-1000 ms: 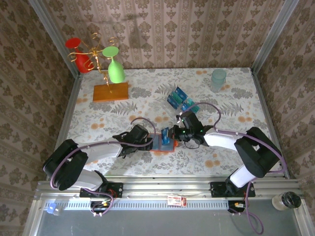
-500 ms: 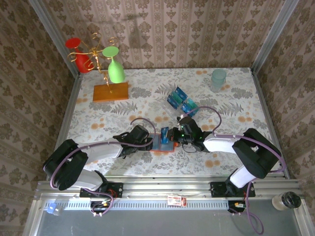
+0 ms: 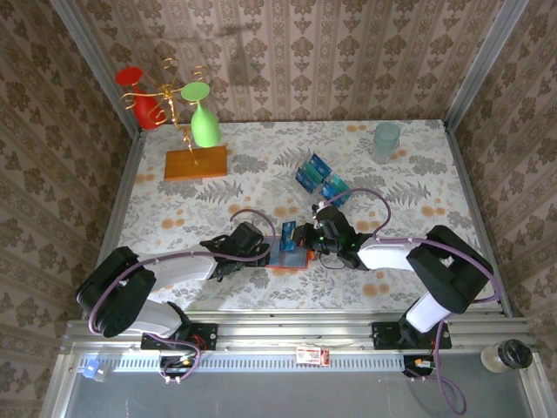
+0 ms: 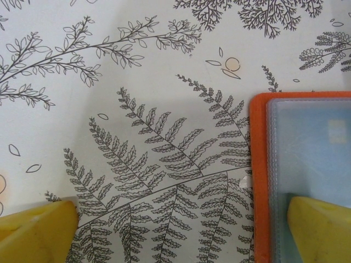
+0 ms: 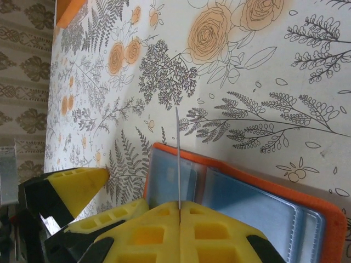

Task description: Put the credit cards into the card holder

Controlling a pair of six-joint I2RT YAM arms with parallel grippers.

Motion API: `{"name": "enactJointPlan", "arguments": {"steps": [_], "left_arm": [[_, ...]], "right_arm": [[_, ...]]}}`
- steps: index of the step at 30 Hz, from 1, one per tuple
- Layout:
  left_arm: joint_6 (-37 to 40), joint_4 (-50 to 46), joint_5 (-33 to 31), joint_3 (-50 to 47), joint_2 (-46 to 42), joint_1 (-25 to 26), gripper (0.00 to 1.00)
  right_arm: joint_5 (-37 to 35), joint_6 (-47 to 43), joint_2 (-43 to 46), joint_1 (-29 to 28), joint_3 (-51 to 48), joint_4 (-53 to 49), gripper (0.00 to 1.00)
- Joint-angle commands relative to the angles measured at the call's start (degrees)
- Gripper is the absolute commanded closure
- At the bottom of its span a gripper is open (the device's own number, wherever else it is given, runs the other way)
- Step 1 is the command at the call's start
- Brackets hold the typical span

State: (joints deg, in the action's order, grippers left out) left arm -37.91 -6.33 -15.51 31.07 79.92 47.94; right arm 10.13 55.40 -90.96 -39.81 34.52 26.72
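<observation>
- The task looked to be under way but not finished. One credit card (image 5: 177,159) was pinched edge-on in the right end effector (image 3: 301,237), and its free end poked out over the open card holder (image 3: 294,261) without being seen inside a pocket
- The card holder lay opened flat on the floral worktop (image 3: 218,200), towards the near edge and between the two end effectors, with its grey-blue plastic pockets (image 5: 247,205) facing up
- More credit cards (image 3: 317,177), dark blue and teal, sat in a group further back on the worktop, well apart from the holder, so several insertions seemed left to do
- Whether any card already sat in a pocket could not be told, because the left wrist view showed no more than a pale patch behind the plastic
- The right arm reached in from the right, its forearm low over the worktop and its wrist pointed across at the holder. Its yellow fingers (image 5: 164,230) were pressed together on the thin card
- The left arm reached in low from the left. The left end effector (image 3: 266,253) was spread wide and gripped nothing, with one finger (image 4: 321,230) on the holder's inner leaf near its orange rim and the other over bare worktop
- From that pose it seemed to be pinning the holder down for the insertion
</observation>
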Motion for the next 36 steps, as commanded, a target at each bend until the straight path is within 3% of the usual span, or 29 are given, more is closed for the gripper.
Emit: {"name": "enactJointPlan", "arguments": {"steps": [1,36], "left_arm": [[-1.4,-4.6,-0.4,-2.2,0.5,0.2,0.00],[-1.7,-3.8,-0.2,-2.8,0.9,0.3,0.00]], "right_arm": [[-2.0,1.4,-1.4,-0.6,-0.9,2.7,1.00],[-6.2,3.4,-1.9,-3.4,-5.5,6.0,1.00]]}}
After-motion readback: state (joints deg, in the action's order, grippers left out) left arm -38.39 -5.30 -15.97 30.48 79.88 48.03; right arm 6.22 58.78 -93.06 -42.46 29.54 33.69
